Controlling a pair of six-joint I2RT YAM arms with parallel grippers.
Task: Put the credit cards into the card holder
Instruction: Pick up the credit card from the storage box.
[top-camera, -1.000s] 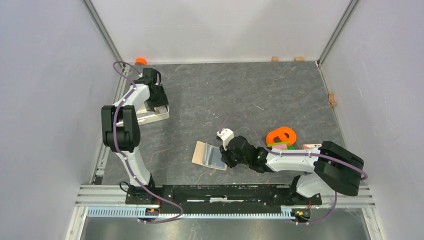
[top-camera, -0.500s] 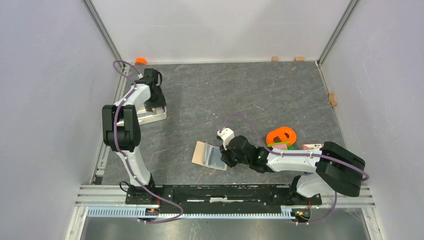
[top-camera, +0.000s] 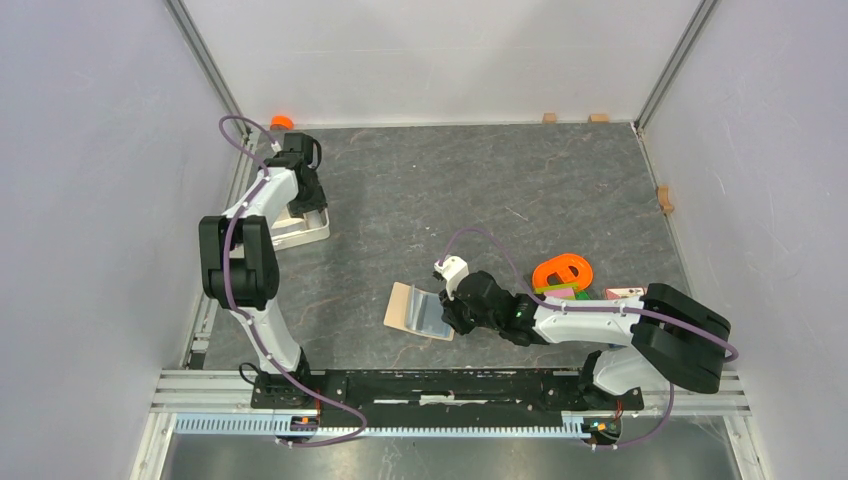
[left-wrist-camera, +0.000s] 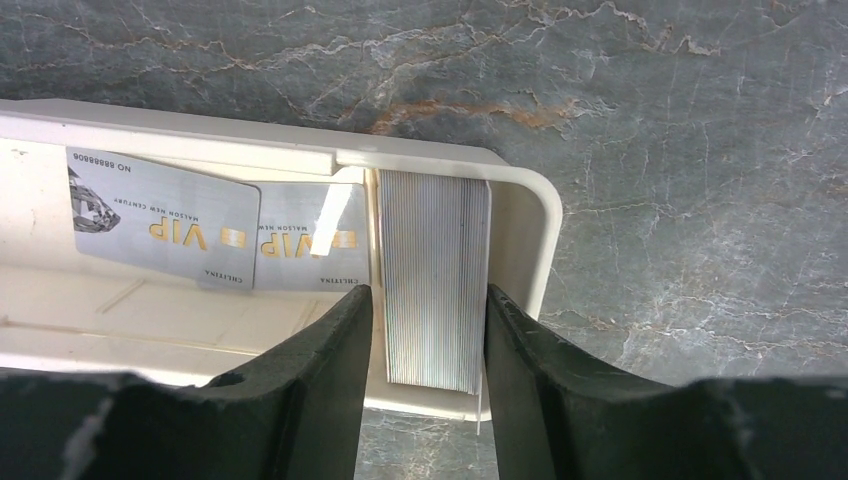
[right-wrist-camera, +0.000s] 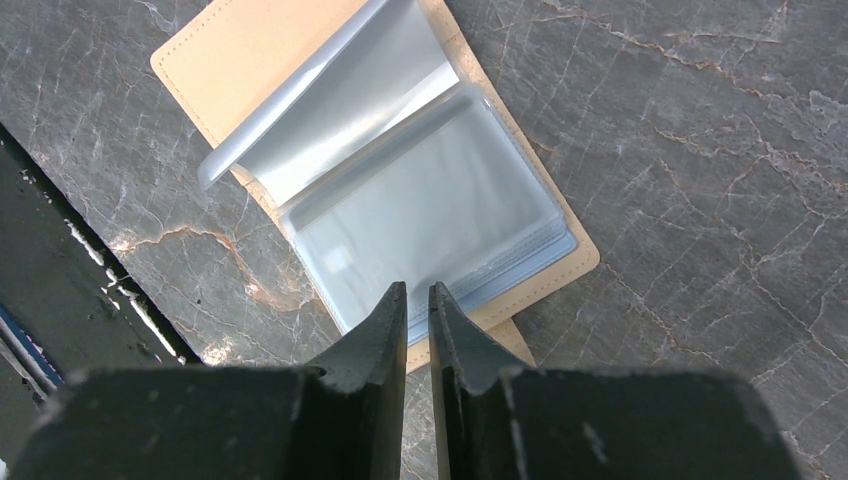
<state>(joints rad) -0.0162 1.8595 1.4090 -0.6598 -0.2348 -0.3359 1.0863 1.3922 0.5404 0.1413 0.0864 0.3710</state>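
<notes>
Beige-tan leatherette, stitched edge: the card holder (right-wrist-camera: 250, 60), lying open on the dark veined tabletop (right-wrist-camera: 700, 150) near the arm bases, blue-grey see-through pockets (right-wrist-camera: 430, 200) uppermost. Soft, floppy and light, so likely to slide unless pinned.

Right gripper (right-wrist-camera: 418, 300): jaws drawn almost together on the holder's near edge, seemingly nipping it.

Farther off, back left: white rigid tray (left-wrist-camera: 525, 230) with rounded corners. It holds the credit cards (left-wrist-camera: 435, 280), which look like a ribbed grey stack on edge in the end compartment. Two grey VIP cards lie beside it. Thin, stiff and slick, best taken across the flat faces.

Left gripper (left-wrist-camera: 428, 292): jaws spread, flanking the stack, not visibly clamped.
</notes>
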